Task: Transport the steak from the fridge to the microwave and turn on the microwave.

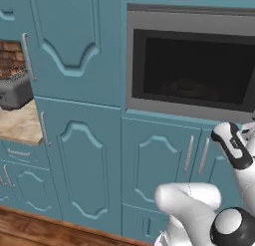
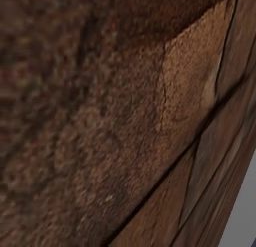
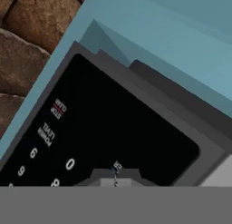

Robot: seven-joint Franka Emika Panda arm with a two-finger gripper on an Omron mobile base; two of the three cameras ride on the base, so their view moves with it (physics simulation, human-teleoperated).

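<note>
The microwave is built into the teal cupboards, and its dark glass door is closed. Behind the glass lies a dim brownish shape, too dark to tell whether it is the steak. The fridge is out of view. My arm rises at the lower right of the left base view and leaves its right edge. In the hand view my gripper is shut, holds nothing and sits right at the microwave's black button panel, close to the number keys. A red stop label lies up and to the left.
A silver toaster stands on a pale counter at the left. Teal cupboard doors run below the microwave down to a wooden floor. A brown brick wall stands very close in the right base view.
</note>
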